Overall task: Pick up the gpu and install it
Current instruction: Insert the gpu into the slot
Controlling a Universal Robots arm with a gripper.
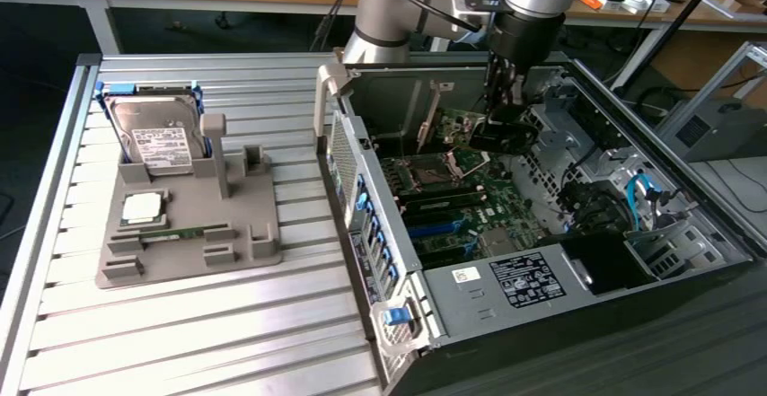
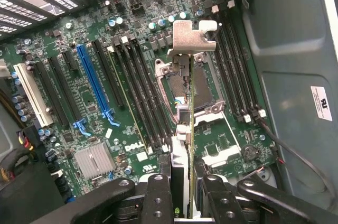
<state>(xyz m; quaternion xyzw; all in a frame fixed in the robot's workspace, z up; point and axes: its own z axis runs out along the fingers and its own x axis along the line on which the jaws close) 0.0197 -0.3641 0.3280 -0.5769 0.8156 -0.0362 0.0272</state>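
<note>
Claw (image 2: 182, 192) partway closed, I pinch the gpu (image 2: 191, 92) across its two flat faces, edge-on above the motherboard (image 2: 95, 102) inside the case (image 1: 359, 171). In the exterior view it juts toward nine o'clock from my claw. Light, stiff, fragile, I judge: best held on bare board, clear of components.

even amb. light, glare on table (image 1: 180, 333)

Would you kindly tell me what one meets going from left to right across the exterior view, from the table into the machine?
hard drive → perforated side wall of the open computer case → gpu, clamped in the gripper → blue cables
</note>
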